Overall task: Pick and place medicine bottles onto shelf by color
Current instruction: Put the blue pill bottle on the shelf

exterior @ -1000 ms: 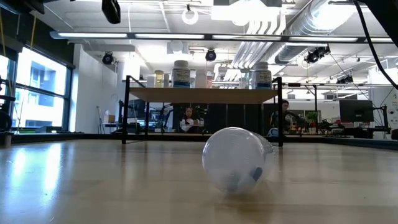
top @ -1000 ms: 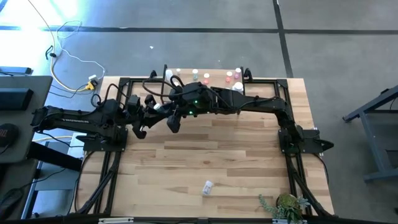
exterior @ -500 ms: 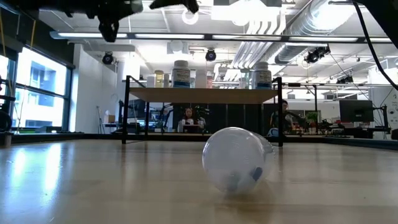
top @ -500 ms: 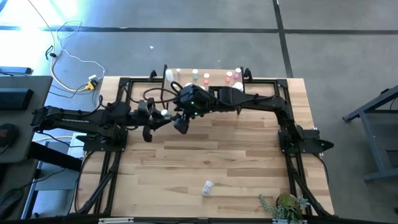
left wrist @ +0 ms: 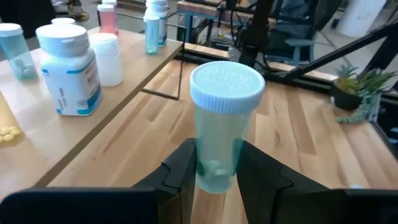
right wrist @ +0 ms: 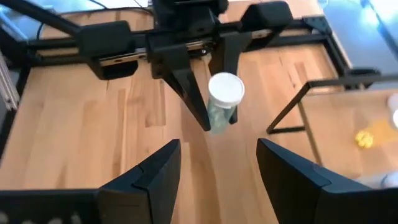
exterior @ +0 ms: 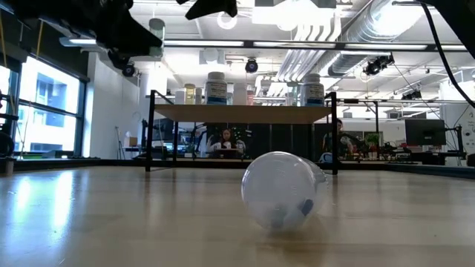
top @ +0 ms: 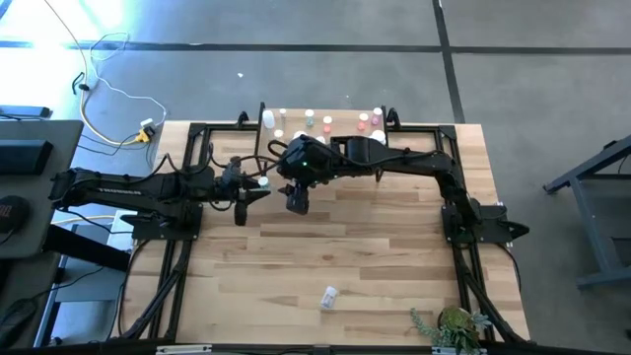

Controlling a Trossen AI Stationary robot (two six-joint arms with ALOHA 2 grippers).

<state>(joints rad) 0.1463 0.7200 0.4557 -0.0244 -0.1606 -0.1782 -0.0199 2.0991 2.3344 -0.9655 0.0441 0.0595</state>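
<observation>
Left wrist view shows the left gripper [left wrist: 219, 171] with its 2 fingers clamped low on an upright green-tinted white-capped bottle [left wrist: 222, 124], likely light, stiff and slippery, near the shelf [left wrist: 81, 134], while the right gripper [right wrist: 217, 165] fingers stand apart, empty.

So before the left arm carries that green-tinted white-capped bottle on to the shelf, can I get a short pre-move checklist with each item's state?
1. Left gripper shut on the green-tinted bottle: ok, fingers press both sides.
2. Bottle upright, white cap on: ok.
3. Right gripper let go of the bottle: ok, jaws open and apart from it.
4. Right gripper out of the way: not ok, it hovers close, facing the bottle.
5. Free spot on the shelf: ok, bare wood shows near its corner.
6. Matching colour group found: cannot tell.
</observation>
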